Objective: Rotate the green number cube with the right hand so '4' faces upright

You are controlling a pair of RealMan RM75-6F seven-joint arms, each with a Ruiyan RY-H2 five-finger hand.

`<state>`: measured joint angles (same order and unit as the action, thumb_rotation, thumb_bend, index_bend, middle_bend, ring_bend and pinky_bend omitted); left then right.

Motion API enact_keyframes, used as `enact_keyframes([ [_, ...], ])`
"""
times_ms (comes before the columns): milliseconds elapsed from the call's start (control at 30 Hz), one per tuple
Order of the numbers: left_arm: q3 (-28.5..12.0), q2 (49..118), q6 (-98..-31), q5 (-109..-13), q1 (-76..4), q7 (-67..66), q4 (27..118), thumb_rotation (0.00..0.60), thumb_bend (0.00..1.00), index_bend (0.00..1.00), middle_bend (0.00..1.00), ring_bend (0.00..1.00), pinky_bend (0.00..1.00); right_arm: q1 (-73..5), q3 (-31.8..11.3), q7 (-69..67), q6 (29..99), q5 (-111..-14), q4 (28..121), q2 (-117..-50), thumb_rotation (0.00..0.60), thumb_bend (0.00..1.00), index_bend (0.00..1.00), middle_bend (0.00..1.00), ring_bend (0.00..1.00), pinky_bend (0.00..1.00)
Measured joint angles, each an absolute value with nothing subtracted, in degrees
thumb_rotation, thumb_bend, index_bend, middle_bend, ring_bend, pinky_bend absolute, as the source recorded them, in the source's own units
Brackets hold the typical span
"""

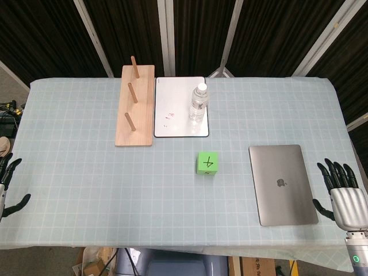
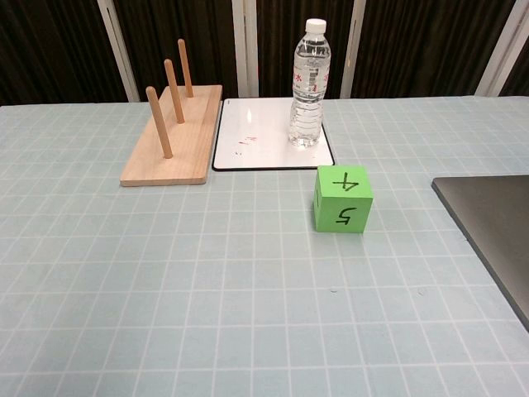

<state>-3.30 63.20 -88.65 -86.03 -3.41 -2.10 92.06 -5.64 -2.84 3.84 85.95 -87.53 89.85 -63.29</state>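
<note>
The green number cube sits on the table near its middle. Its top face carries a '4' that reads upside down in the chest view, and its front face shows a '5', also inverted. My right hand hovers at the table's right edge, fingers spread and holding nothing, well to the right of the cube with the laptop between them. My left hand is at the far left edge, fingers apart, empty. Neither hand appears in the chest view.
A closed grey laptop lies right of the cube. Behind the cube is a whiteboard with a water bottle on it. A wooden peg board lies back left.
</note>
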Motion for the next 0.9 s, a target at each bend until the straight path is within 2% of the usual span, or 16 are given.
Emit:
enact_keyframes([
  [633, -3.3, 63.0, -88.4, -85.9, -3.4, -2.0, 92.2, 0.6, 0.31, 0.12, 0.0, 0.0, 0.0, -5.8, -3.4, 6.1, 84.1, -85.4, 89.8, -64.0, 0.6, 0.27, 0.0, 0.04, 0.01, 0.0],
  [733, -3.2, 62.7, -88.5, -85.9, -3.2, -1.6, 92.6, 0.6, 0.31, 0.12, 0.0, 0.0, 0.0, -5.9, -3.3, 6.3, 83.7, -85.4, 89.8, -64.2, 0.6, 0.27, 0.0, 0.06, 0.07, 0.03],
  [833, -3.1, 62.5, -89.4, -86.6, -2.9, -1.1, 92.6, 0.6, 0.31, 0.12, 0.0, 0.0, 0.0, -6.6, -3.5, 6.2, 82.2, -85.0, 90.1, -63.8, 0.6, 0.27, 0.0, 0.11, 0.17, 0.14],
  [900, -3.1, 62.3, -89.7, -86.8, -2.7, -0.6, 92.6, 0.6, 0.31, 0.12, 0.0, 0.0, 0.0, -7.6, -3.8, 6.5, 80.2, -84.4, 90.7, -63.0, 0.6, 0.27, 0.03, 0.2, 0.26, 0.23],
])
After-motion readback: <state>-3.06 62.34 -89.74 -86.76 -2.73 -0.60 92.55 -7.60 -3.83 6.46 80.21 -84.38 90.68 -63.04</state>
